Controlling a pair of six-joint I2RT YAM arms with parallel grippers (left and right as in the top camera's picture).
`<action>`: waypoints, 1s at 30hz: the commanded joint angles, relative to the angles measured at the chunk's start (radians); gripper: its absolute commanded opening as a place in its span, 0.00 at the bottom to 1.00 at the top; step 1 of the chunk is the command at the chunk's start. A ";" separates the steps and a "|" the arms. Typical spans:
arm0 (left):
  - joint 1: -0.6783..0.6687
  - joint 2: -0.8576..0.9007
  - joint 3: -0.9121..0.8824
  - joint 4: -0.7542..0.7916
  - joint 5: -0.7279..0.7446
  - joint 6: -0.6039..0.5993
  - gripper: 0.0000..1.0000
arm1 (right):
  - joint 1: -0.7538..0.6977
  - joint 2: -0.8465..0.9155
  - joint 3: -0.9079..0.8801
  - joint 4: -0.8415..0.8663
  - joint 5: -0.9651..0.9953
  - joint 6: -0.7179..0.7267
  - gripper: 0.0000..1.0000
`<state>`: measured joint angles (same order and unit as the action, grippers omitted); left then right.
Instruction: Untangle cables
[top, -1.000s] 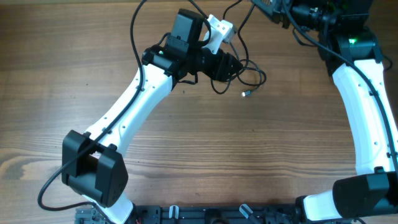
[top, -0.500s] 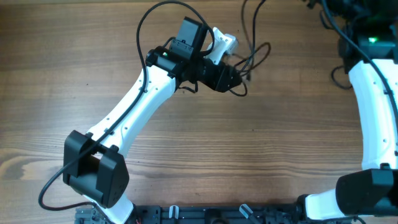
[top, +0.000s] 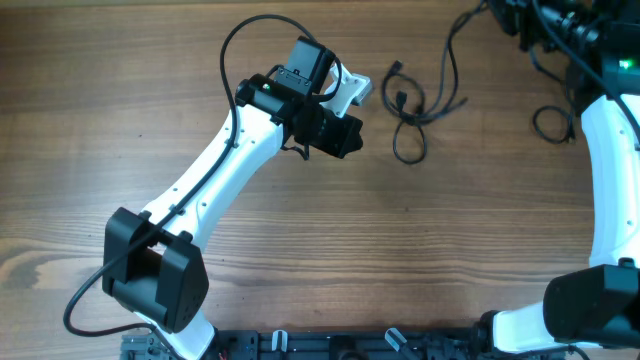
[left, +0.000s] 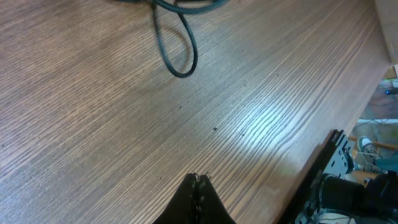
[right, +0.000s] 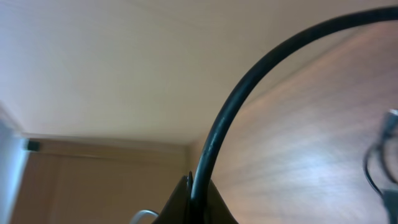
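Note:
The cables (top: 412, 103) hang in loose black loops above the wooden table at the upper middle of the overhead view. One strand rises to the top right, where my right gripper (right: 194, 182) is shut on a cable (right: 249, 81) that arcs up and to the right. My left gripper (top: 355, 134) is shut and empty, a short way left of the loops and not touching them. In the left wrist view its closed fingertips (left: 198, 178) hover over bare wood, with one cable loop (left: 178, 53) hanging ahead of them.
Another thin black loop (top: 556, 124) lies beside the right arm (top: 610, 170). A white block (top: 352, 88) sits on the left wrist. The table's edge and a black frame (left: 323, 168) show at the right of the left wrist view.
My left gripper shut and drew back toward me. My right gripper pulled the bundle to the right, and the bundle has spread into looser loops.

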<state>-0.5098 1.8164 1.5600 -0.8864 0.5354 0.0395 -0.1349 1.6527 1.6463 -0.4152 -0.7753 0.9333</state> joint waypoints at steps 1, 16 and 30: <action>-0.002 0.013 -0.003 0.025 -0.021 -0.060 0.04 | 0.031 0.010 0.014 -0.074 0.029 -0.163 0.04; 0.325 0.013 -0.003 0.005 -0.388 -0.492 0.04 | 0.360 0.003 0.146 -0.147 -0.185 -0.492 0.04; 0.435 0.013 -0.003 -0.014 -0.388 -0.425 0.04 | 0.732 -0.027 0.320 -0.359 1.125 -0.915 0.04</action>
<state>-0.1013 1.8164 1.5600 -0.8951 0.1535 -0.4061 0.5697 1.6585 1.9480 -0.8097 -0.1471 0.0463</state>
